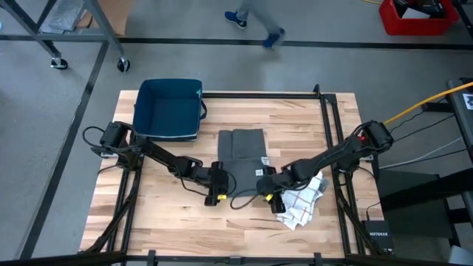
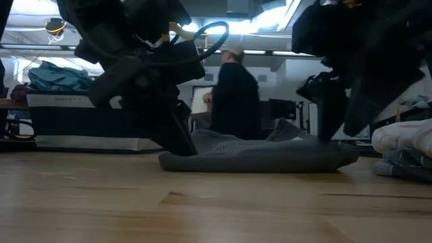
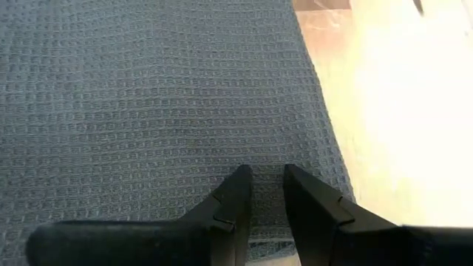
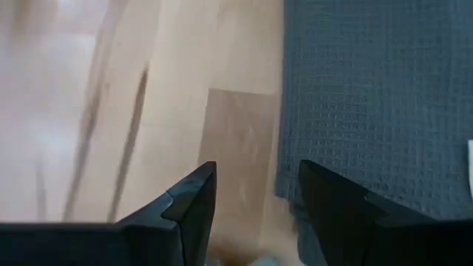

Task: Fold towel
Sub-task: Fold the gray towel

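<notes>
Lying flat near the middle of the wooden table (image 1: 148, 214), a grey towel (image 1: 242, 151) with a waffle weave (image 3: 148, 96), folded into a long rectangle running from far to near, a small white tag at its right edge. Seen from table height, a low rumpled slab (image 2: 256, 155) with one raised ridge towards its right end.

Poised over the towel's near left corner, the left gripper (image 3: 264, 193), dark tapered fingers (image 3: 230, 203) only a narrow gap apart, tips at the cloth. The towel's edge most likely clamped between them.

Hovering at the towel's near right corner, the right gripper (image 4: 255, 196), fingers wider apart, one finger (image 4: 194, 199) over bare wood, the other over the cloth edge (image 4: 369, 103). Nothing held.

Sitting at the far left of the table, a dark blue bin (image 1: 168, 109), box-shaped with a pale rim. Heaped at the near right, just beside the right gripper, a white checked cloth (image 1: 301, 201), crumpled.

Blocking much of the low view, both arms as dark blurred masses; fingertips there not clear. Beyond the table, a person in dark clothing (image 2: 235, 94), partly hidden by the arms.
</notes>
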`<state>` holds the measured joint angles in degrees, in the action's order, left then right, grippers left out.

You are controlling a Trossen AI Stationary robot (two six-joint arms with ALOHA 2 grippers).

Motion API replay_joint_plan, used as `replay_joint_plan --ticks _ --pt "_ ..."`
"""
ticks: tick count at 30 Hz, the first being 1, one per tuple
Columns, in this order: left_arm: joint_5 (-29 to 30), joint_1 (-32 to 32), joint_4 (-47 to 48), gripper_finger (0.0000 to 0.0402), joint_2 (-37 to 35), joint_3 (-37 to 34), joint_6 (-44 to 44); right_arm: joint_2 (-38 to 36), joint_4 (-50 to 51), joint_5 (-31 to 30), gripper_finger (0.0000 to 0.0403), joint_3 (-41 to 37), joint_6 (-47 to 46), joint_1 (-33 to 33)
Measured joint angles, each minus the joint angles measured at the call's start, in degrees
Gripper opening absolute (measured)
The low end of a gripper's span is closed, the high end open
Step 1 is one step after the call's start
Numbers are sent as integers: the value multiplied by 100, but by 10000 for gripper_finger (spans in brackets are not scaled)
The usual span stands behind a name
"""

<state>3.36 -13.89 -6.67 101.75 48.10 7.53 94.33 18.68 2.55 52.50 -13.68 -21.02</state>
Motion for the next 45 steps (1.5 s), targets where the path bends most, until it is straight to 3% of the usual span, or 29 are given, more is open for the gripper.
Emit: replay_joint_plan --ticks 6,10,28,33,40,42,45 --pt "0 -44 18 72 0 0 0 128 22 -1194 198 5 117 -275" --pt "0 -42 17 72 0 0 0 128 123 -1580 198 5 460 -347" --pt "2 -37 5 72 -2 2 42 787 -159 -1321 196 23 796 -338" --pt "0 -37 25 72 -2 117 397 800 -153 -1263 150 73 749 -338" --pt "4 -135 53 72 -25 566 -23 828 -49 -1180 26 261 729 -329" --pt "2 -217 247 72 -54 692 -149 832 -47 -1128 14 301 728 -332" --pt "0 -350 828 72 -124 832 -183 832 -42 -1032 33 348 621 -332"
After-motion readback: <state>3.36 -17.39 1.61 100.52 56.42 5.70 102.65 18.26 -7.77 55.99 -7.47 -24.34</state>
